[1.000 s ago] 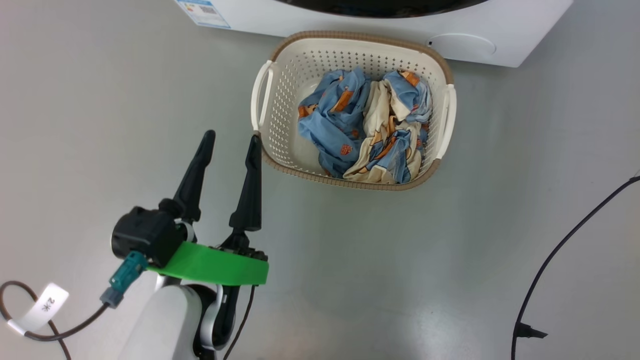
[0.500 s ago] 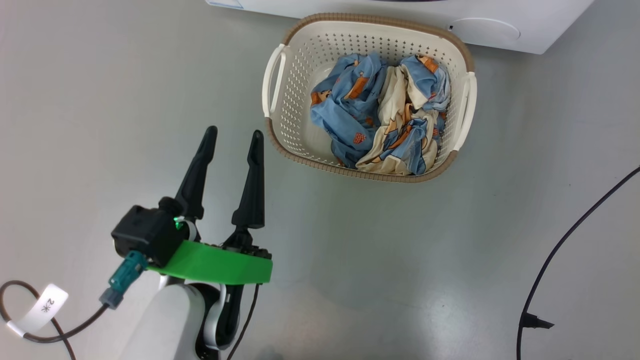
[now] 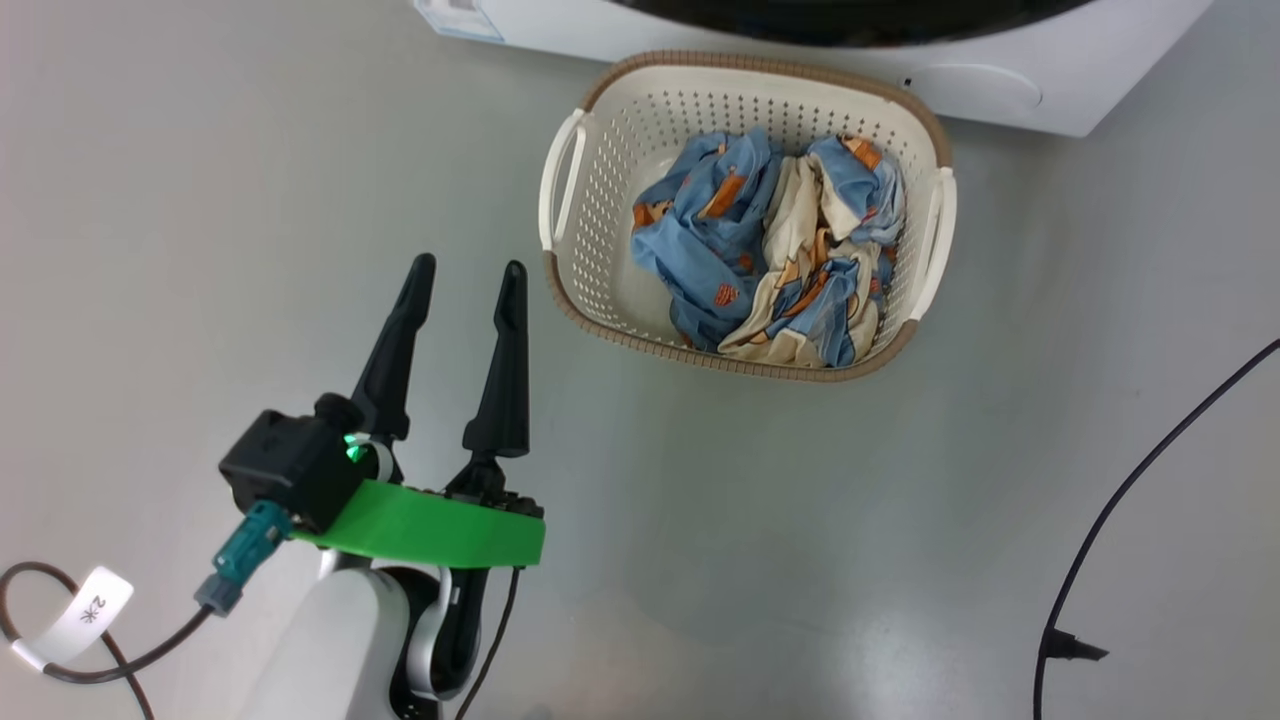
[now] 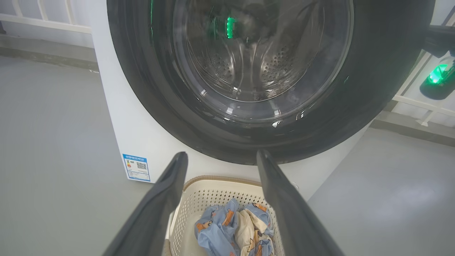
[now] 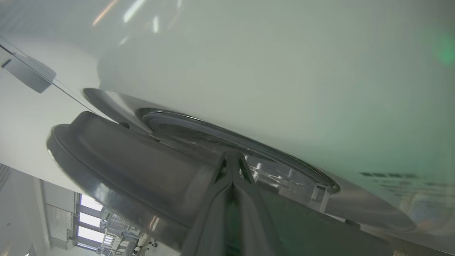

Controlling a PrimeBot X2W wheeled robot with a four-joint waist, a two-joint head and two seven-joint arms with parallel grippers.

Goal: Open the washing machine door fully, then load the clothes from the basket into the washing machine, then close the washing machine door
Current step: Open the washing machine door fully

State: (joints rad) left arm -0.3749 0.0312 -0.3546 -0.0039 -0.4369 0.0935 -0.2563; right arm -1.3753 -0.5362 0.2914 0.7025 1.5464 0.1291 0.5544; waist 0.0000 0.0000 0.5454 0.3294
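Head camera shifted: basket with clothes now sits further right, upper centre of frame. Left gripper spread wide, empty, lower left. Right gripper pinched together, tips at door edge; right arm nearer.

Looks glossy black around the ring of the washing machine door, with clear, shiny glass bulging at its centre. Behind the glass, bright perforated steel. Smooth white panelling with a faint sheen on the washing machine; paper-like blue label at its lower left corner. Matt cream-white perforated plastic for the basket, with a brown woven-look rim. Soft, creased cloth in the clothes. Smooth grey floor, dully reflective. Matt dark plastic on the jaws of the left gripper; smooth green plastic band behind them.
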